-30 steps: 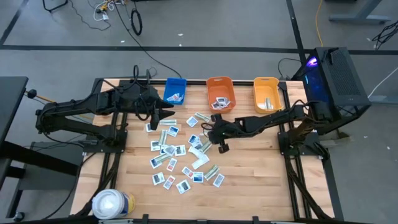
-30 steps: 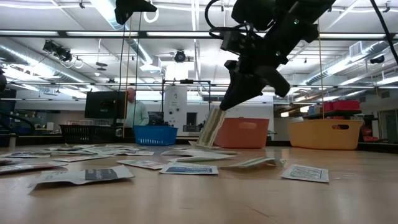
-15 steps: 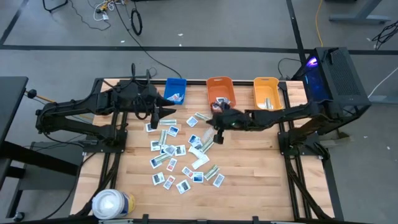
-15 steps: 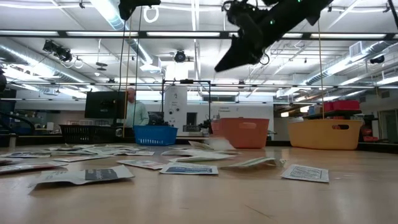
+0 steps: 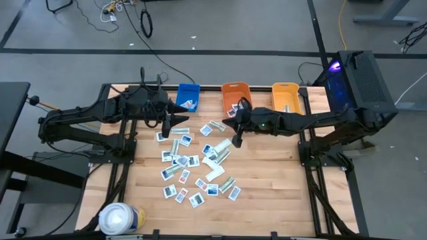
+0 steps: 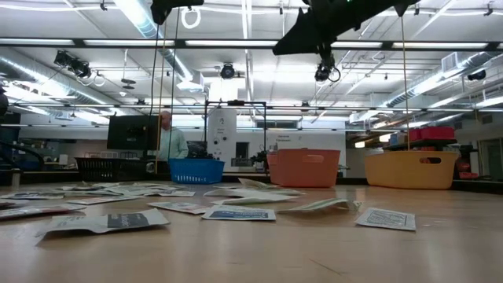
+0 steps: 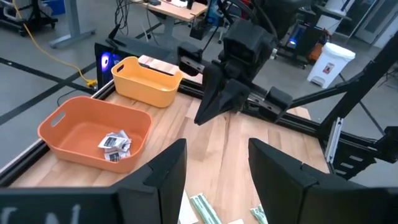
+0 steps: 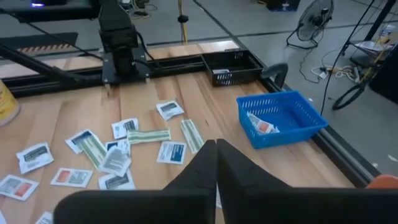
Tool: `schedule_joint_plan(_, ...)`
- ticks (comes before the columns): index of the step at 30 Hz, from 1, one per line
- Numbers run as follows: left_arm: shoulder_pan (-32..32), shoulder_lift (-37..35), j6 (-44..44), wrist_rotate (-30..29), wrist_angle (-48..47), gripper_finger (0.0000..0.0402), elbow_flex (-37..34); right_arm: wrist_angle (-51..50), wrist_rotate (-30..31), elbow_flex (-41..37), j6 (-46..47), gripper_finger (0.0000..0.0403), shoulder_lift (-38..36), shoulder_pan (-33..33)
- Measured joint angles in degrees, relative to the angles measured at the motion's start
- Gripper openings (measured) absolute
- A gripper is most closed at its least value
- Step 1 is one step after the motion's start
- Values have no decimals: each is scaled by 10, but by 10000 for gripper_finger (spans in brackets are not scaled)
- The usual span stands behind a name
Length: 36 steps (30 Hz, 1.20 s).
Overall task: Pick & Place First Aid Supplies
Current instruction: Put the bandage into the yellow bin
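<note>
Packets (image 5: pixel 193 170) lie scattered on the table (image 5: pixel 267 193) in front of the orange bin (image 5: pixel 236 100), right claw (image 5: pixel 237 137) raised just before that bin with fingers pressed together and nothing seen in them, left claw (image 5: pixel 175 123) spread and empty, in front of the blue bin (image 5: pixel 187 96).
</note>
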Motion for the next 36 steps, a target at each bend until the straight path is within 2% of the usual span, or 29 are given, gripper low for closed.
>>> schedule_joint_plan(5,0,0,1,0,0,177,0,-11,-1,0,-1,46,4,0)
schedule_joint_plan(15,0,0,6,-23,0,177,0,-16,-2,0,-1,164,35,0)
schedule_joint_plan(20,0,0,6,-26,0,177,0,-8,-2,0,-2,207,68,0)
schedule_joint_plan(26,-1,0,6,-21,-9,177,0,13,-36,0,-4,234,109,0)
schedule_joint_plan(31,-2,0,20,14,-19,177,0,16,-36,0,-17,237,124,5)
schedule_joint_plan(36,-2,0,35,17,-28,177,0,15,-37,0,-33,237,137,9)
